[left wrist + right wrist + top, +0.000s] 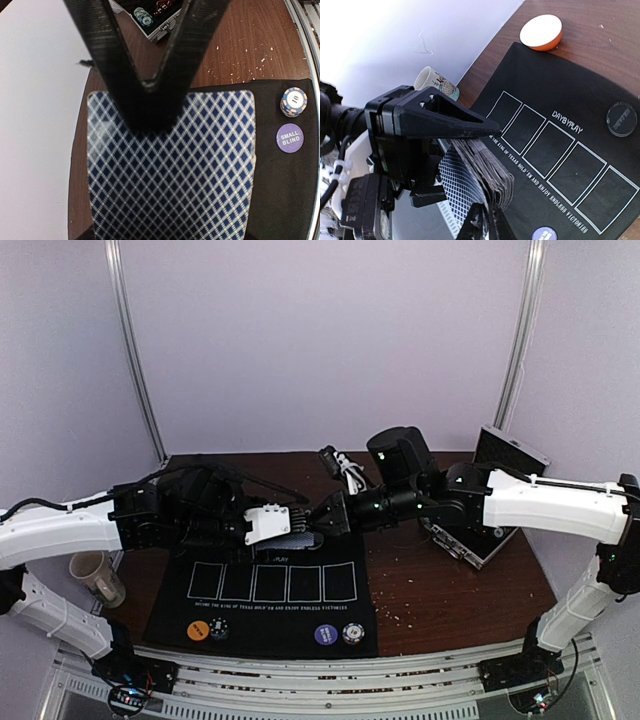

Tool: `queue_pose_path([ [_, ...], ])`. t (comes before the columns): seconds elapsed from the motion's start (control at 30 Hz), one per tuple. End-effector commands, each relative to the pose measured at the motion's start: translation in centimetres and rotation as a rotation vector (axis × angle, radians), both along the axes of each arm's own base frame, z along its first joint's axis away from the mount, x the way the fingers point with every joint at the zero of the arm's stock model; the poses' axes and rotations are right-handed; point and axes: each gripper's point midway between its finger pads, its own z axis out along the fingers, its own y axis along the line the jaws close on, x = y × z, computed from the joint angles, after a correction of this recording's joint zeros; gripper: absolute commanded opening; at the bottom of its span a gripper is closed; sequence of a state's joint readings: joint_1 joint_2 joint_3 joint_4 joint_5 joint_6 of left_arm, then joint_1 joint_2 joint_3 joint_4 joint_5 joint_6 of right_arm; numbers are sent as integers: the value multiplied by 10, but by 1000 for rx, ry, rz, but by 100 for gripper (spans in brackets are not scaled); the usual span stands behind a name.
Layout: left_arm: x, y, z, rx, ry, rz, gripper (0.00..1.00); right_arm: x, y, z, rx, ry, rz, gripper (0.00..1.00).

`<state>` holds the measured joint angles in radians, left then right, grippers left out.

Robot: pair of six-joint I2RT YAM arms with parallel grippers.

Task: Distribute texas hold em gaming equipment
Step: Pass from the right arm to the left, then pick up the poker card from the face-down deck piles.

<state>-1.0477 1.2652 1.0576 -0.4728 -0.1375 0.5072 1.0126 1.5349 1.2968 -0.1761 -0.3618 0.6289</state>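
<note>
The mat is lying on the bench in front of both arms, with five outlines running left to right across it. The left chips are sitting side by side by the mat's near-left corner, and the right chips side by side toward its near-right corner. A disc is resting on the mat behind the outlines. The bowl is standing just beside the mat's far-left corner. The mug is sitting further left, off the mat. The case is lying open on the bench right of the mat, a stack sitting inside it. The deck is hanging above the mat's far edge in the left pincer. The right pincer is reaching in from the right, its tips meeting on the top card at its edge.
</note>
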Motion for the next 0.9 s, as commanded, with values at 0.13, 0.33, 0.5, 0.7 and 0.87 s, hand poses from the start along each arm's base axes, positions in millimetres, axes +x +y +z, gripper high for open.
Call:
queue_pose_path([
  [0.13, 5, -4, 14, -53, -5, 10, 60, 1, -11, 7, -9, -15, -22, 0],
  [0.33, 8, -2, 11, -52, 6, 20, 59, -5, -19, 16, 8, -12, -18, 0],
  [0.5, 10, 1, 8, -51, 13, 34, 59, -7, -27, 37, 69, -15, -18, 0],
  [0.7, 12, 6, 5, -49, 25, 55, 59, -1, -54, 54, 91, -22, -64, 0],
  [0.87, 14, 10, 4, -49, 33, 76, 59, 12, -98, 54, 62, -10, -179, 0],
])
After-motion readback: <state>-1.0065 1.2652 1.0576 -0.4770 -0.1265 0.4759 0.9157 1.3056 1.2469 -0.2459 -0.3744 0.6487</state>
